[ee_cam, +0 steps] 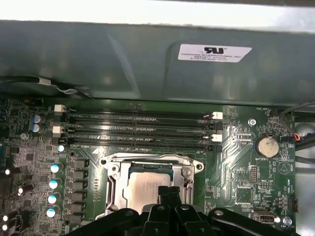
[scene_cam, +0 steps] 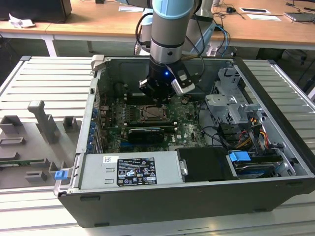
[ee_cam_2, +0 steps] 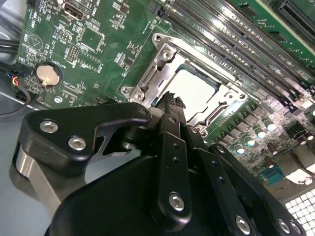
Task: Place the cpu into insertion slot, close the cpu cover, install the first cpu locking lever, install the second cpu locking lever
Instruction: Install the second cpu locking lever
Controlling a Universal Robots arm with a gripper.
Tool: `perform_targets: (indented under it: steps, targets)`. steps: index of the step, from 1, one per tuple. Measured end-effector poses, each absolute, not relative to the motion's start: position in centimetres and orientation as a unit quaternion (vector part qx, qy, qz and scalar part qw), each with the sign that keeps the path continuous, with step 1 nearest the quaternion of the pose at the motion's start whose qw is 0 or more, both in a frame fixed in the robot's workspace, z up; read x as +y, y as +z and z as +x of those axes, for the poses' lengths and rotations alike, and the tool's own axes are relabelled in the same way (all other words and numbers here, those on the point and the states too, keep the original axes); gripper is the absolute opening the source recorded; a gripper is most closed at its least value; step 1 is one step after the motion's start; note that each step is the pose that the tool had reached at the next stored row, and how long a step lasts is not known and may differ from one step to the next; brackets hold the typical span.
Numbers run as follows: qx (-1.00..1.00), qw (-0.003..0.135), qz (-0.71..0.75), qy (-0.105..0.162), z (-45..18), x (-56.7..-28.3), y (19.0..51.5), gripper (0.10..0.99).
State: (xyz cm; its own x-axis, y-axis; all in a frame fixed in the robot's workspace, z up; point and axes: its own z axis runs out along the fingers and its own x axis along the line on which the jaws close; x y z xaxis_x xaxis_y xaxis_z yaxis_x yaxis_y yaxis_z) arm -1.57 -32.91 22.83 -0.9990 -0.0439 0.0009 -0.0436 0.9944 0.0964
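Hovering my gripper [ee_cam_2: 170,101] right over the slot [scene_cam: 155,114] on the board inside the open PC case [scene_cam: 275,147], fingertips pressed together with nothing between them, so clenched and empty. The cpu [ee_cam: 146,184] already sits in the slot, pale top showing in both wrist views [ee_cam_2: 194,91]. The cover [ee_cam_2: 162,61] lies flat around it, its silvery frame ringing the chip on all sides. My fingertips [ee_cam: 170,192] hang just above the chip's near edge; can't tell if they touch it. The memory slots [ee_cam: 140,129] run along the far side of the socket, and a coin battery [ee_cam: 268,146] sits off beside them. Can't make out the levers.
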Motion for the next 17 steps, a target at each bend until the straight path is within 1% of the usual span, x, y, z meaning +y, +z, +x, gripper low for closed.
perform_targets:
  steps: [17]
  targets:
    - [-0.999, 0.001, 0.022, -0.048, -1.57, -33.88, 23.23, 0.106]
